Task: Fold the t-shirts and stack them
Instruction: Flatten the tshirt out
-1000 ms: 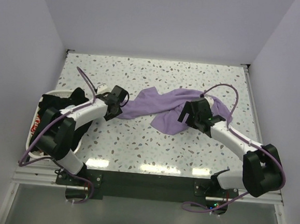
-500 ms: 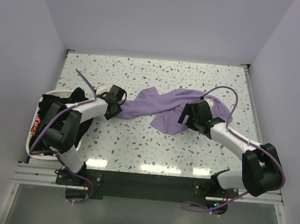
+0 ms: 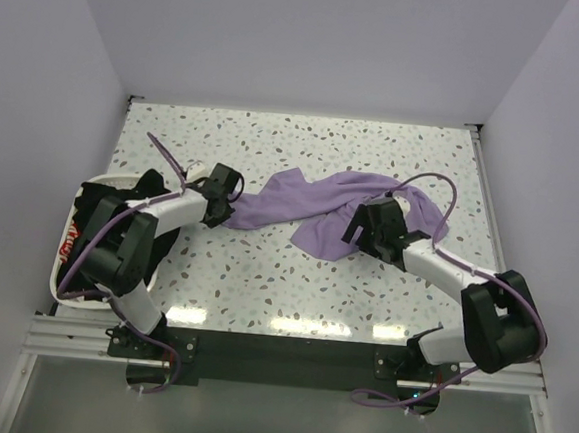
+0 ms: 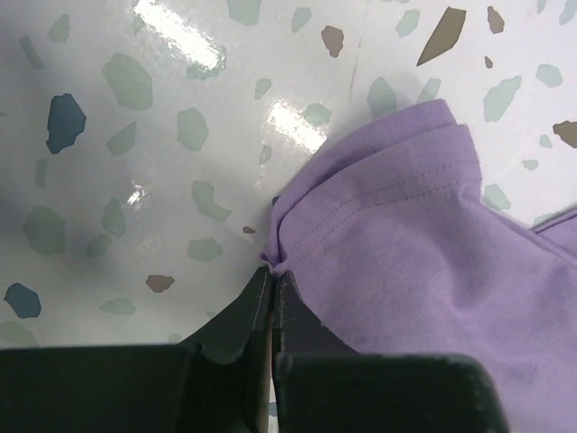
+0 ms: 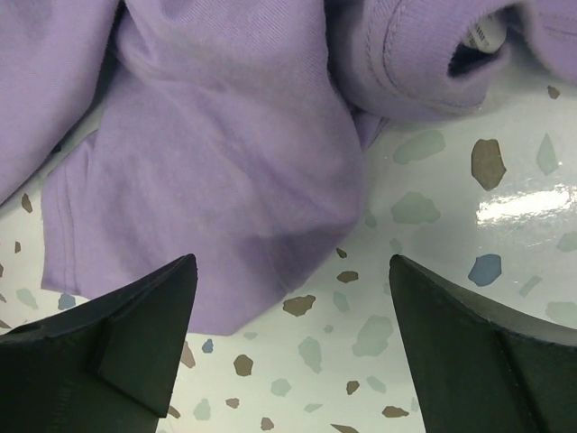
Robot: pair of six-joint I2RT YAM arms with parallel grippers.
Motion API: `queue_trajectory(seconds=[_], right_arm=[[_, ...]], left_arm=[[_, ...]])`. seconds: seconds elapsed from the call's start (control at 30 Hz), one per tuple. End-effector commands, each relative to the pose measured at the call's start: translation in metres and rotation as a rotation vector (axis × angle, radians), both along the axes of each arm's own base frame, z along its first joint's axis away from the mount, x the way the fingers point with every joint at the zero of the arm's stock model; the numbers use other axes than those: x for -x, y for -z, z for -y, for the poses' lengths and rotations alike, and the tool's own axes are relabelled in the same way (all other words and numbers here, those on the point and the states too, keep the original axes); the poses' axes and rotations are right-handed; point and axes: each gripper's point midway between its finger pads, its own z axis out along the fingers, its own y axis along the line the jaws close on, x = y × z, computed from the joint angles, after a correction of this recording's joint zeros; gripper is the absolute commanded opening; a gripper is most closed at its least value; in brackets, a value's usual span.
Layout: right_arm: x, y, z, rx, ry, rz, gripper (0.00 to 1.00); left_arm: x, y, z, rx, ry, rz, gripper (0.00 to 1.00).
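Desk point(image 3: 285, 276): white terrazzo top, grey, brown and blue flecks, glossy, lamp glare along near edge. Lavender t-shirt point(image 3: 311, 203) lay crumpled across middle in long bunched band, left of centre to right, one lobe spilling toward near side. Stitched hem at left end was pinched in left gripper. Right wrist view showed ribbed opening with label inside. White tray point(image 3: 52, 276) sat at left edge, black t-shirts point(image 3: 92, 201) heaped in it, red-and-white print showing.

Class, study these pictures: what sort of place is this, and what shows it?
Probably a robot lab booth, not a home: the left arm and right arm bolted at the edge of a speckled table, plain walls boxing it in, a lavender t-shirt as work material.
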Motion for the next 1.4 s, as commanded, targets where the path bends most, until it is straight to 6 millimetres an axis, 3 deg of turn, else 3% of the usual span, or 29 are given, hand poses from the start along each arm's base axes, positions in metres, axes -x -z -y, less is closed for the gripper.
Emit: queue_trajectory(seconds=[0.0, 0.23, 0.33, 0.37, 0.4, 0.43, 0.5, 0.63, 0.73, 0.83, 0.87, 0.9, 1.0, 1.07, 1.13, 1.17, 1.37], right_arm=[[-0.006, 0.006, -0.001, -0.048, 0.057, 0.025, 0.89], [-0.009, 0.023, -0.006, -0.077, 0.087, 0.004, 0.66], [-0.012, 0.026, -0.007, -0.09, 0.104, 0.008, 0.47], [-0.012, 0.026, -0.009, -0.092, 0.102, 0.005, 0.32], [-0.015, 0.023, -0.011, -0.097, 0.099, 0.006, 0.23], [-0.016, 0.021, -0.011, -0.097, 0.099, 0.006, 0.05], [-0.018, 0.009, -0.009, -0.07, 0.088, 0.007, 0.0], [-0.022, -0.036, 0.007, 0.0, 0.102, 0.082, 0.0], [-0.025, -0.085, 0.017, 0.027, 0.109, 0.165, 0.0], [-0.026, -0.129, 0.027, 0.046, 0.118, 0.237, 0.0], [-0.022, -0.136, 0.031, 0.066, 0.113, 0.234, 0.0], [-0.025, -0.159, 0.032, 0.058, 0.122, 0.281, 0.0], [-0.025, -0.2, 0.046, 0.092, 0.153, 0.342, 0.0], [-0.02, -0.218, 0.058, 0.117, 0.174, 0.362, 0.0], [-0.016, -0.265, 0.068, 0.098, 0.201, 0.446, 0.0], [-0.012, -0.277, 0.072, 0.097, 0.21, 0.466, 0.0], [0.029, -0.374, 0.101, 0.079, 0.263, 0.64, 0.0]], left_arm=[[-0.012, -0.028, -0.003, -0.003, 0.013, 0.08, 0.0], [-0.012, -0.043, -0.004, -0.008, 0.031, 0.109, 0.0], [-0.015, -0.05, -0.004, -0.011, 0.043, 0.127, 0.0], [-0.015, -0.052, -0.005, -0.017, 0.05, 0.129, 0.0], [-0.017, -0.056, -0.005, -0.021, 0.051, 0.135, 0.0], [-0.018, -0.059, -0.005, -0.028, 0.056, 0.14, 0.0], [-0.021, -0.067, -0.007, -0.041, 0.057, 0.151, 0.0], [-0.028, -0.091, -0.008, -0.053, 0.072, 0.198, 0.0], [-0.034, -0.118, -0.01, -0.05, 0.079, 0.248, 0.0], [-0.039, -0.154, -0.016, -0.06, 0.087, 0.315, 0.0], [-0.039, -0.17, -0.017, -0.053, 0.091, 0.352, 0.0], [-0.043, -0.188, -0.019, -0.048, 0.086, 0.391, 0.0], [-0.044, -0.238, -0.023, -0.032, 0.098, 0.491, 0.0], [-0.038, -0.266, -0.024, -0.021, 0.108, 0.548, 0.0], [-0.031, -0.308, -0.023, 0.005, 0.125, 0.638, 0.0], [-0.027, -0.313, -0.023, 0.011, 0.129, 0.647, 0.0], [0.008, -0.39, -0.027, 0.075, 0.154, 0.813, 0.0]])
